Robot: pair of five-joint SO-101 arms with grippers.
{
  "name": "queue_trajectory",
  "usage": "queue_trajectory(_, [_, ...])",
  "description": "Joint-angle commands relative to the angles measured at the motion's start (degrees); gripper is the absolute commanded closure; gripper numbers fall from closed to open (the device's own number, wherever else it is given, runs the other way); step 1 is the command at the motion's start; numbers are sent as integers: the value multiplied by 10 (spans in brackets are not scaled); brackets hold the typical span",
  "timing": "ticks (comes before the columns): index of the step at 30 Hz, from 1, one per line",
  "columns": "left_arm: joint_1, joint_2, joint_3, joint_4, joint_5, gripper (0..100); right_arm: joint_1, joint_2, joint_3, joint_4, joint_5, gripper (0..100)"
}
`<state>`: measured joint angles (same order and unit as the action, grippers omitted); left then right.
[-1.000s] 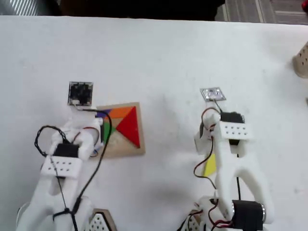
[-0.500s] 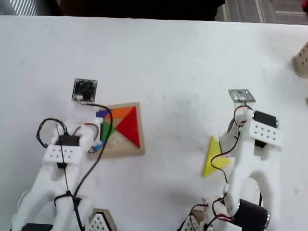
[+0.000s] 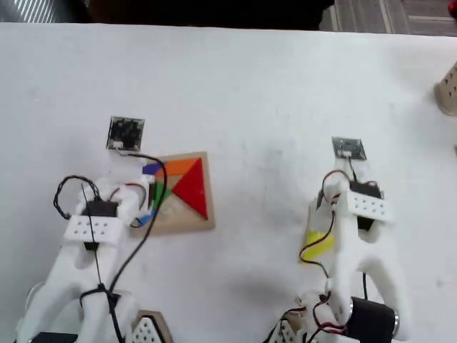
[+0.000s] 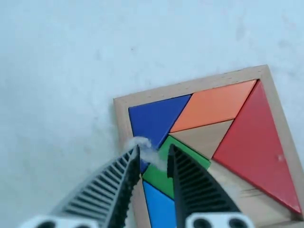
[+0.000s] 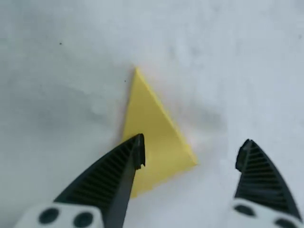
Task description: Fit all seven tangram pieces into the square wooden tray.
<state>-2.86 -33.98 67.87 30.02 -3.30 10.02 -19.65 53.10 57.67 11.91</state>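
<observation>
The square wooden tray [image 3: 187, 224] lies left of centre and holds a red triangle [image 4: 251, 142], an orange piece [image 4: 213, 104], a dark blue piece [image 4: 152, 118], a green piece [image 4: 164, 173] and a lighter blue piece [image 4: 159, 204]. Bare wood shows between them. My left gripper [image 4: 154, 152] hovers over the tray's left side above the green piece, open only a narrow gap and holding nothing. A yellow triangle [image 5: 152, 133] lies flat on the table [image 3: 314, 243], partly under the right arm [image 3: 357, 207]. My right gripper [image 5: 192, 145] is wide open just above it, one fingertip [image 5: 137, 142] over the triangle.
A perforated wooden object [image 3: 446, 89] sits at the right edge of the white table. Another perforated wooden piece [image 3: 151, 329] lies at the front edge between the arm bases. Cables hang off both arms. The far half of the table is free.
The right arm swung right, uncovering the yellow triangle, then came back over it. The left arm moved forward a little and has since held still.
</observation>
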Motion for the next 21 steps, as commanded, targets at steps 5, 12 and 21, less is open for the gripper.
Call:
queue_trajectory(5, [-4,2,-33,4,-1,880,-78,-15,37,-32,-5,672])
queue_trajectory(12, [-5,2,-33,4,-2,880,-88,-14,38,-22,-5,673])
queue_trajectory(21, [-5,2,-32,4,-4,880,-87,52,-3,9,-3,684])
